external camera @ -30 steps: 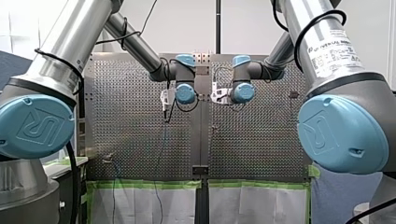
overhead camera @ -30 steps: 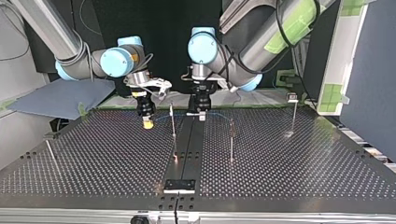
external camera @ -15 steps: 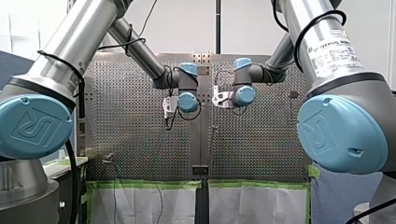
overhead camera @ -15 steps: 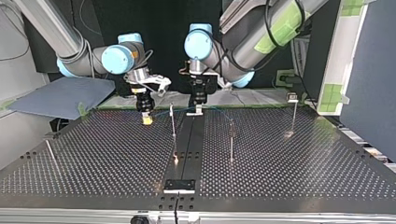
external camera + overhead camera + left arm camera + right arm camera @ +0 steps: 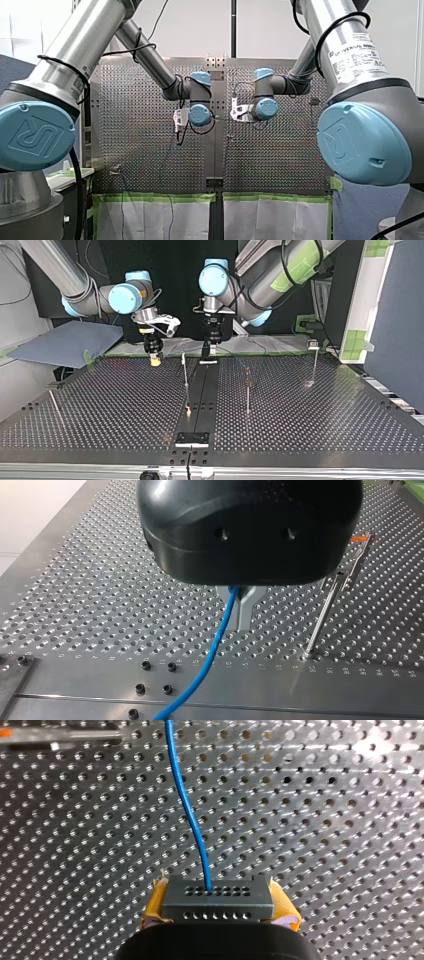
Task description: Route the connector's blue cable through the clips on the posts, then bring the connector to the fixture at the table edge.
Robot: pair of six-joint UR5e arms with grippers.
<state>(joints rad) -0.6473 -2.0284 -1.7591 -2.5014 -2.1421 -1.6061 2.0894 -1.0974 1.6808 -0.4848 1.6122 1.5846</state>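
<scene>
Routing stage, holding connector [image 5: 217, 892] clamped between right gripper's [image 5: 220, 909] yellow pads [image 5: 156, 907] above perforated table [image 5: 325, 820], pinching blue cable [image 5: 216, 647] in left gripper's [image 5: 239, 605] metal fingers [image 5: 246, 615], presumably stretching it taut for threading into clip [image 5: 361, 542] on nearby post [image 5: 327, 607].

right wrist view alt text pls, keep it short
My right gripper clamps a dark grey connector between yellow pads. A blue cable leaves the connector's holed face and runs ahead over the perforated table. A thin post with an orange mark shows ahead, to one side of the cable.
</scene>
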